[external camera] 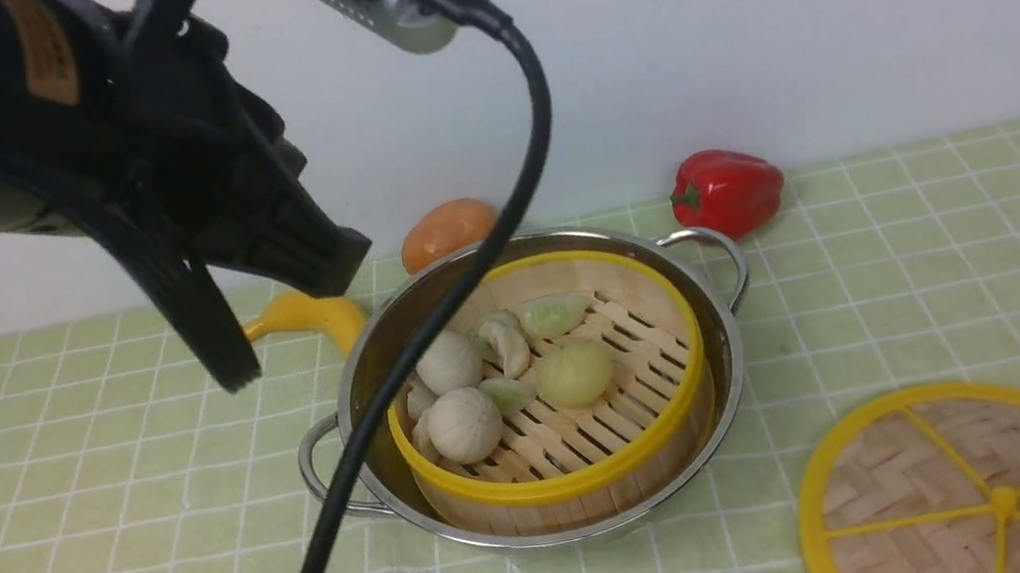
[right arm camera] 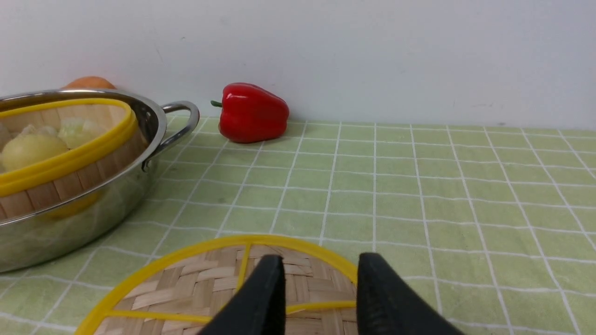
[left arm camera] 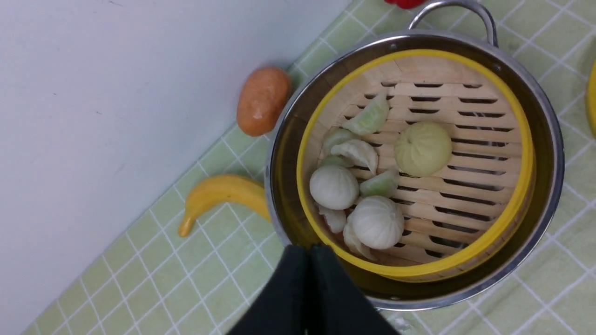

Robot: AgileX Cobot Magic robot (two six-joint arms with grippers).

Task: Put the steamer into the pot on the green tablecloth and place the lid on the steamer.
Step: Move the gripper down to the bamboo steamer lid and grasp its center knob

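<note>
Nearest the camera and right of the pot [external camera: 728,335], the lid [external camera: 990,488] lies flat on the green tablecloth [external camera: 921,265], well apart from the pot and cut off by the front view's edge. Only the right wrist view shows the right gripper [right arm camera: 319,267]: jaws apart, empty, over the lid. Contact with the lid has not been made.

The steamer [external camera: 630,380] sits inside the pot, uncovered. The left gripper [left arm camera: 309,251] hangs above the pot's left rim, fingers pressed together and holding nothing. Its cable crosses that rim in the front view.

Beyond the pot, a banana [external camera: 312,314] lies partly hidden by the arm, with a pepper [external camera: 728,190] further right by the wall.
</note>
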